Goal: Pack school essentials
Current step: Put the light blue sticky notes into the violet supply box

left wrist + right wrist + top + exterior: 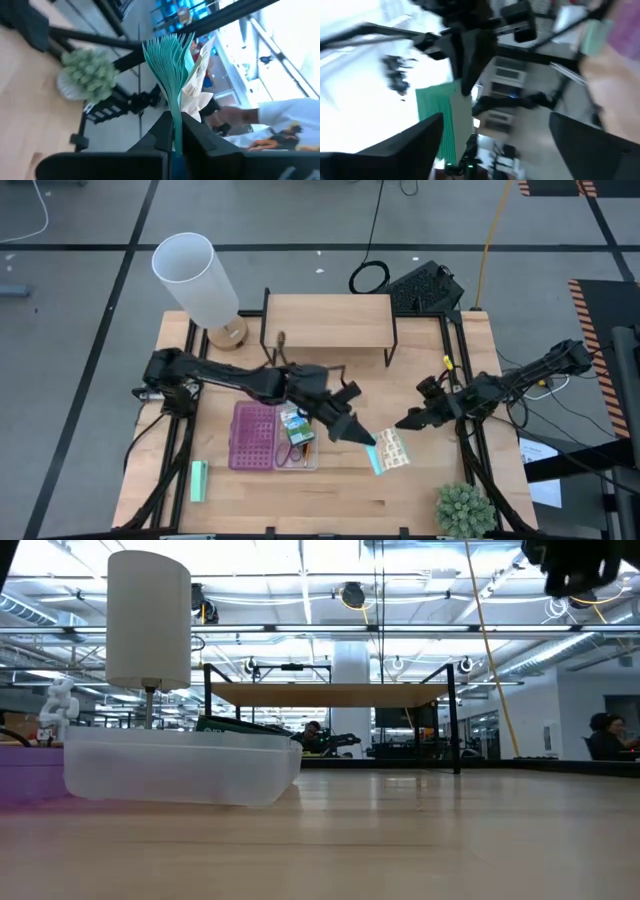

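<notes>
My left gripper (362, 437) reaches over the table's middle and is shut on a small teal-beige pad (387, 450), whose teal pages (169, 55) fan out past the fingertips. My right gripper (403, 423) hovers open just right of the pad, facing it and touching nothing; its wrist view shows the pad (440, 117) ahead between its spread fingers. A purple studded case (252, 436) lies open, its clear half (298, 452) holding a green-blue packet (295, 428). My left gripper pinches the pad between its two fingers at one edge (174, 117), where the pages come together. The fingers come from the table's left, slanting toward the near right. The pad sticks out beyond the fingertips, pages splayed, clear of the tabletop.
A mint-green block (199, 480) lies near the front left. A potted plant (465, 510) stands at the front right corner. A wooden shelf (328, 320) and a white lamp (195, 275) stand at the back. Bare wood lies in front of the case.
</notes>
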Available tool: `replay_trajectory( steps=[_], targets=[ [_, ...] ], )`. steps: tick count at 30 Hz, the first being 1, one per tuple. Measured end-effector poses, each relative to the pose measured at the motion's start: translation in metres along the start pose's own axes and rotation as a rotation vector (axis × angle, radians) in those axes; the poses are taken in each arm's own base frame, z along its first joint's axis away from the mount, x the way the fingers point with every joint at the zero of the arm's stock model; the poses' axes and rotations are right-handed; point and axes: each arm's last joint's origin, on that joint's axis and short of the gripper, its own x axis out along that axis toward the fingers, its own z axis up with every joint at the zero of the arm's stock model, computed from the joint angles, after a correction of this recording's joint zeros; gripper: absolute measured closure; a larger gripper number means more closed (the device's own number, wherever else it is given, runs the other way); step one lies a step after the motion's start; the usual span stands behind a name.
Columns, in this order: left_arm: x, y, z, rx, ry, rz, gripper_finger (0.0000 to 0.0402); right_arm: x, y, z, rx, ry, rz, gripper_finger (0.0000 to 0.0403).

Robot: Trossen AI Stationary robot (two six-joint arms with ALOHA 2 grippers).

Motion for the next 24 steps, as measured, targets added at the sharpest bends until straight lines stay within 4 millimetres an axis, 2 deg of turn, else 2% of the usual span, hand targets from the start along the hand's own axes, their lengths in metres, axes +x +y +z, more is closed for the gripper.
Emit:
replay_trajectory(
  steps=[3, 6, 12, 18, 24],
  targets=[
    [-0.016, -0.014, 0.007, 0.01, -0.049, 0.003, 0.0382, 0.002, 0.007, 0.001, -0.012, -0.023, 0.06, 0.0012],
    [-0.028, -0.018, 0.015, 0.007, -0.094, 0.028, 0.0386, 0.007, 0.013, 0.003, -0.03, -0.063, 0.045, 0.001],
    [-0.041, -0.007, 0.028, -0.054, -0.123, 0.111, 0.0377, 0.023, 0.044, 0.007, -0.111, -0.101, 0.092, 0.0011],
    [-0.047, -0.001, 0.036, -0.074, -0.141, 0.136, 0.0383, 0.035, 0.051, 0.008, -0.11, -0.092, 0.02, 0.0011],
    [-0.048, 0.005, 0.035, -0.109, -0.124, 0.178, 0.0377, 0.038, 0.051, 0.008, -0.09, -0.089, 0.015, 0.0021]
  ],
)
